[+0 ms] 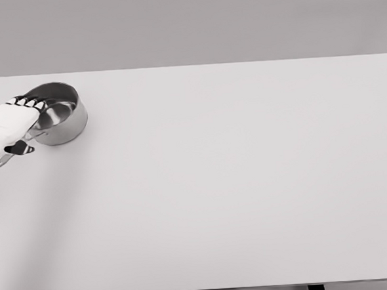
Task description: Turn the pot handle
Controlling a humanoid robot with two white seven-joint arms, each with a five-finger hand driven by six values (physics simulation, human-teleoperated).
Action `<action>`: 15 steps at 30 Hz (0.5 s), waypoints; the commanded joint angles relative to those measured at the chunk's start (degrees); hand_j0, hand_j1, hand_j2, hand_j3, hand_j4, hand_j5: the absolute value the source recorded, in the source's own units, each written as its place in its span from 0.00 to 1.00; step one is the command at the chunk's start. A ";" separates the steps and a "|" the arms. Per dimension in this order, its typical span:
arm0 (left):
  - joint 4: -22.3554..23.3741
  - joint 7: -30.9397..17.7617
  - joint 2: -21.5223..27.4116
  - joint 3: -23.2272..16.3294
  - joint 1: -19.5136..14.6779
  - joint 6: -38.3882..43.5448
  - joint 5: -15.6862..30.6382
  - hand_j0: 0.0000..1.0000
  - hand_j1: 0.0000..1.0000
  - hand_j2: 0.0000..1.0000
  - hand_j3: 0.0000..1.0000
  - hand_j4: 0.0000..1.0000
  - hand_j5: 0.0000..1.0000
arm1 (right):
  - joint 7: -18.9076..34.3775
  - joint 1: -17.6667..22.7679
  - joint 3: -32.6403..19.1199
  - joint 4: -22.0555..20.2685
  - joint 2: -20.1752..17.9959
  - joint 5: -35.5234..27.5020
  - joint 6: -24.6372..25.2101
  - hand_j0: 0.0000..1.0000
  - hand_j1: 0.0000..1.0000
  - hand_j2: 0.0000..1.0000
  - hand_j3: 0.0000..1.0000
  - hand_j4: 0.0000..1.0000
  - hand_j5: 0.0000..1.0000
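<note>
At the far left edge of the head view, the left arm comes in low and reaches up and to the right toward the back of the counter (236,195). Its robot hand (11,123), white with dark joints, lies over the near left side of the pot (63,117). The fingers (28,101) drape across the pot's left rim, curled slightly over the edge, while the thumb sits lower, next to the handle (16,150). Whether the robot hand truly clamps the rim or handle cannot be told from this angle, since the palm hides the contact.

The pot is a small, shiny metal saucepan standing upright in the counter's back left corner, close to the left edge. Its open mouth shows a bare, reflective inside. The handle sticks out from the pot's lower left side, pointing toward the left front, and most of it is covered by the robot hand; only a short part shows below the palm.

To the right, the pale counter stretches wide and flat to its far right edge.
</note>
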 commanded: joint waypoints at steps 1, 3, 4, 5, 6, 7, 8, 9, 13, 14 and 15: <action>0.38 0.03 0.54 0.17 0.00 0.08 0.04 1.00 1.00 1.00 1.00 1.00 1.00 | 0.01 0.00 0.00 0.00 0.00 0.01 0.02 1.00 1.00 1.00 1.00 1.00 1.00; 0.56 0.38 0.80 0.17 0.00 0.08 0.04 1.00 1.00 1.00 1.00 1.00 1.00 | 0.01 0.00 0.00 0.00 0.00 0.01 0.02 1.00 1.00 1.00 1.00 1.00 1.00; 0.73 0.56 0.80 0.17 -0.09 0.08 0.04 1.00 1.00 1.00 1.00 1.00 1.00 | 0.01 0.00 0.00 0.00 0.00 0.01 0.02 1.00 1.00 1.00 1.00 1.00 1.00; 0.91 0.74 0.89 0.17 -0.09 0.08 0.04 1.00 1.00 1.00 1.00 1.00 1.00 | 0.01 0.00 0.00 0.00 0.00 0.01 0.02 1.00 1.00 1.00 1.00 1.00 1.00; 1.00 0.74 1.24 0.17 -0.09 0.08 0.04 1.00 1.00 1.00 1.00 1.00 1.00 | 0.01 0.00 0.00 0.00 0.00 0.01 0.02 1.00 1.00 1.00 1.00 1.00 1.00; 1.08 0.74 1.24 0.17 -0.09 0.08 0.04 1.00 1.00 1.00 1.00 1.00 1.00 | 0.01 0.00 0.00 0.00 0.00 0.01 0.02 1.00 1.00 1.00 1.00 1.00 1.00; 1.08 0.74 1.41 0.34 -0.18 0.08 0.04 1.00 1.00 1.00 1.00 1.00 1.00 | 0.01 0.00 0.00 0.00 0.00 0.01 0.02 1.00 1.00 1.00 1.00 1.00 1.00; 1.17 0.74 1.68 0.52 -0.09 0.08 0.04 1.00 1.00 1.00 1.00 1.00 1.00 | 0.01 0.00 0.00 0.00 0.00 0.01 0.02 1.00 1.00 1.00 1.00 1.00 1.00; 2.31 0.83 2.12 0.61 -0.35 0.08 0.04 1.00 1.00 1.00 1.00 1.00 1.00 | 0.01 0.00 0.00 0.00 0.00 0.01 0.02 1.00 1.00 1.00 1.00 1.00 1.00; 2.58 0.83 2.12 0.61 -0.70 0.08 -0.04 1.00 1.00 1.00 1.00 1.00 1.00 | 0.01 0.00 0.00 0.00 0.00 0.01 0.02 1.00 1.00 1.00 1.00 1.00 1.00; 2.75 0.83 2.12 0.61 -0.88 0.08 -0.04 1.00 1.00 1.00 1.00 1.00 1.00 | 0.01 0.00 0.00 0.00 0.00 0.01 -0.07 1.00 1.00 1.00 1.00 1.00 1.00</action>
